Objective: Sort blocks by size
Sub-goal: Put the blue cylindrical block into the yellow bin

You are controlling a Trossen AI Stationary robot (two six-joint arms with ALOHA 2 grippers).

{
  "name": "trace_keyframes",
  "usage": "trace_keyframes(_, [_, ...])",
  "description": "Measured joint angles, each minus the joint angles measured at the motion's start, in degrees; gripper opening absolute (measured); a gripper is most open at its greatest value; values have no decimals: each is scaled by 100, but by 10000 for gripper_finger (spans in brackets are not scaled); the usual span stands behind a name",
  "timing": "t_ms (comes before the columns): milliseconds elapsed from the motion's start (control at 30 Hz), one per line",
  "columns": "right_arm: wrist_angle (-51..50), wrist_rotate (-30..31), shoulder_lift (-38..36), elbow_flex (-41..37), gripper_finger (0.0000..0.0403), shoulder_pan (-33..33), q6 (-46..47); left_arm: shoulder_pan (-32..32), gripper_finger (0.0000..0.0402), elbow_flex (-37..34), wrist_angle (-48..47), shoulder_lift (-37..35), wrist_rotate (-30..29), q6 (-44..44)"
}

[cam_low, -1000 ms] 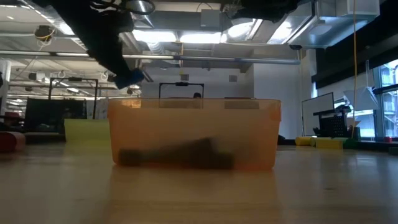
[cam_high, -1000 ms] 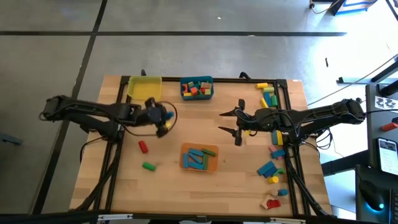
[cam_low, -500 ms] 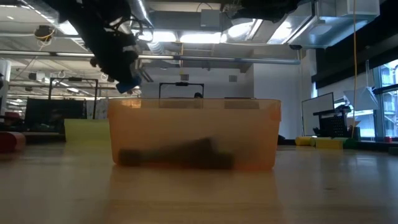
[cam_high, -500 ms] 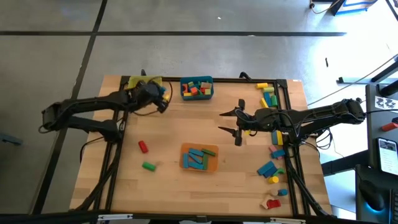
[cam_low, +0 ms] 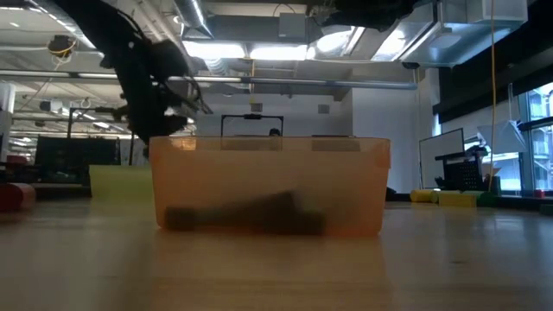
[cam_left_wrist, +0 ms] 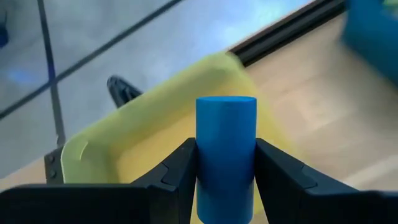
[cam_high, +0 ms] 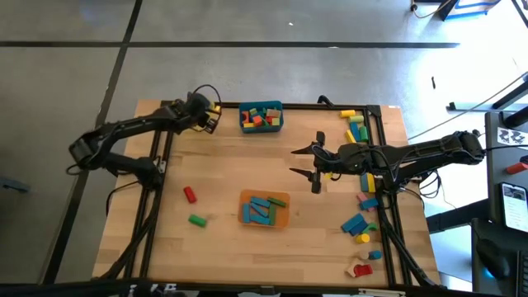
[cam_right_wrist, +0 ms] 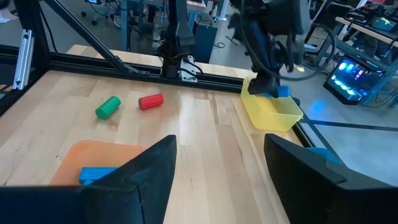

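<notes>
Left claw is clamped on a blue cylinder block, held upright between my fingers, hovering over the yellow bin at the far left corner of the bench. Right claw is spread wide with nothing in it, parked mid-bench near the loose blocks along the right edge. The step in hand looks like the drop into yellow. To do it well: get the cylinder centred over the bin floor rather than the rim, come lower before letting go so it doesn't bounce or roll out, and open just enough to free it. It's round, so a tilted release will send it rolling. The teal bin sits just beside yellow, so stay clear of its wall. A red cylinder and a green cylinder lie on the left half of the bench, likely next. The orange bin already holds blue pieces.
</notes>
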Motion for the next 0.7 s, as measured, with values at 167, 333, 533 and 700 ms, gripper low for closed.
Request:
trace_keyframes(167, [0, -2, 0, 0, 241, -2, -17, 309, 127, 0, 44, 357, 26, 89])
trace_keyframes(333, [-15, -2, 0, 0, 241, -2, -17, 459, 127, 0, 199, 517, 254, 132])
trace_keyframes(533, [-36, 44, 0, 0, 241, -1, -17, 502, 127, 0, 304, 544, 302, 152])
trace_keyframes(700, [-35, 44, 0, 0, 241, -2, -20, 502, 128, 0, 363, 544, 302, 230])
